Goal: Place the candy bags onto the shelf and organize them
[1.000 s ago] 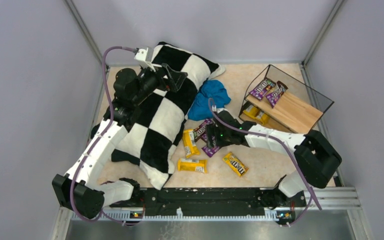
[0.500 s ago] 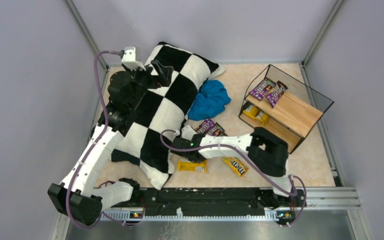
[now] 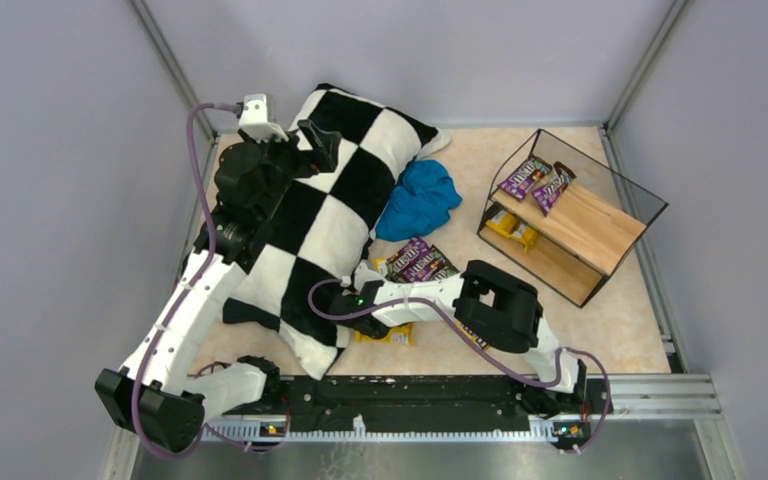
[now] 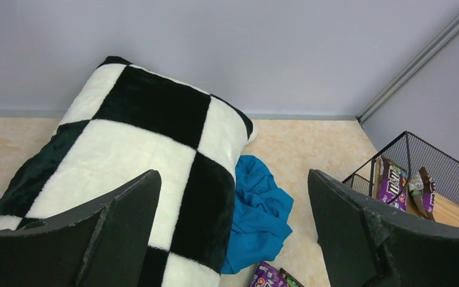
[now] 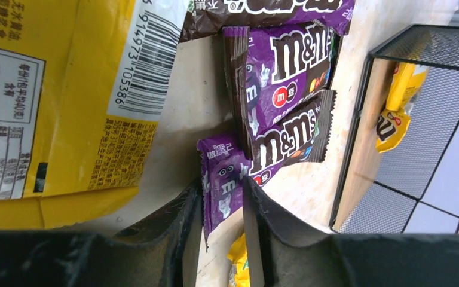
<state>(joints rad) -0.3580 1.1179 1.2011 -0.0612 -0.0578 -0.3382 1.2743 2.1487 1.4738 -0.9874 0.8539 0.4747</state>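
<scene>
While the left gripper (image 4: 233, 176) hung high over the pillow (image 4: 131, 149) with its jaws spread wide and bare, the right gripper (image 5: 222, 186) lay low on the worktop (image 3: 620, 320) at the pillow's near edge, among the loose bags (image 3: 418, 260). Its jaws stood nearly together, with a narrow slot between them. A small purple bag (image 5: 218, 161) showed in that slot, its long axis running across the fingers. Whether the jaws pinched it or it merely lay flat beyond them could not be told. Two more purple bags (image 5: 281, 72) lay just past it, overlapping. A yellow bag (image 5: 54, 101) sat close by, on the side away from the shelf (image 3: 600, 228). The shelf stood well apart toward the right wall, already bearing shelved bags (image 3: 535, 182) on both boards. By my reading, the right arm was far the nearer to carry. The coming move would be a long swing away from the pillow, across the worktop to the shelf.
</scene>
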